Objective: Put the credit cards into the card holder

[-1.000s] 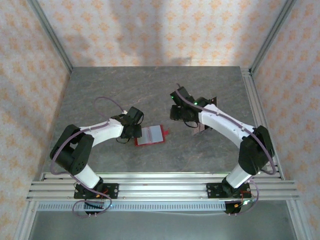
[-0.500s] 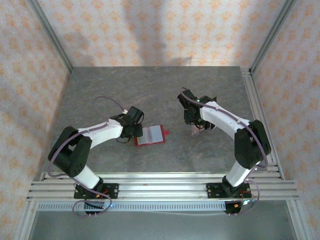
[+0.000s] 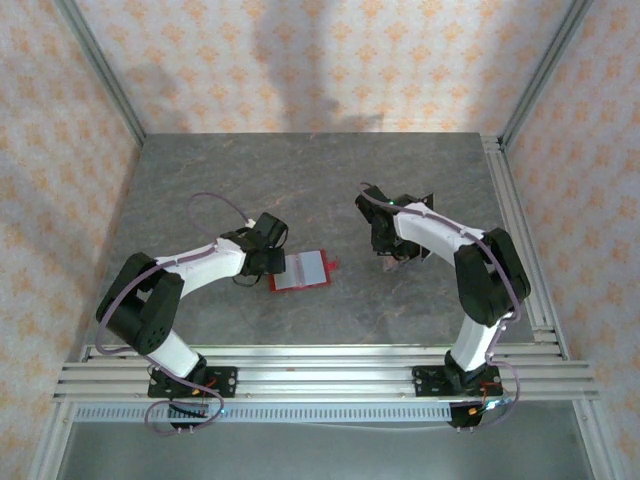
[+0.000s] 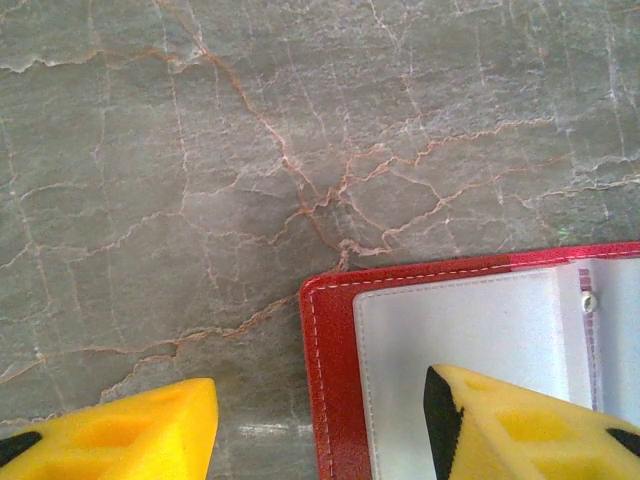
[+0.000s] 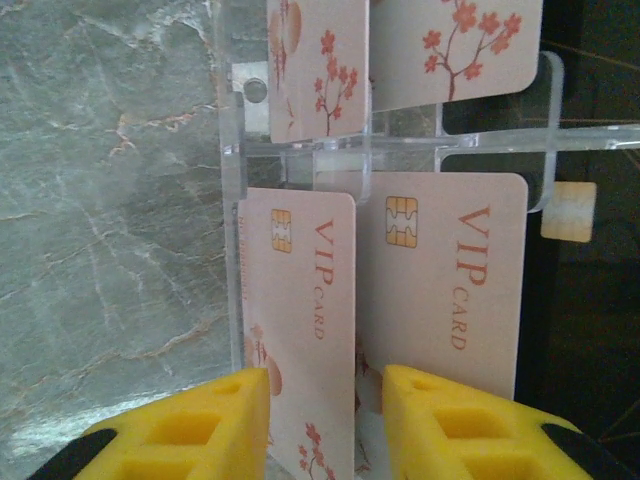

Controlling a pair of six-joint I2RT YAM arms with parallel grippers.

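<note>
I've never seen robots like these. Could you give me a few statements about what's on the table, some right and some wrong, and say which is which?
1. The red wallet lies open on the table. True.
2. The cards lie scattered flat on the table. False: they sit in a clear plastic rack.
3. The cards are printed with "VIP CARD". True.
4. The left arm's jaws are clamped shut on the wallet. False: they are open, with one side over the wallet's pale lining and the other over bare table.
5. The cards are plain black. False: they are pale pink with a flower pattern.
</note>
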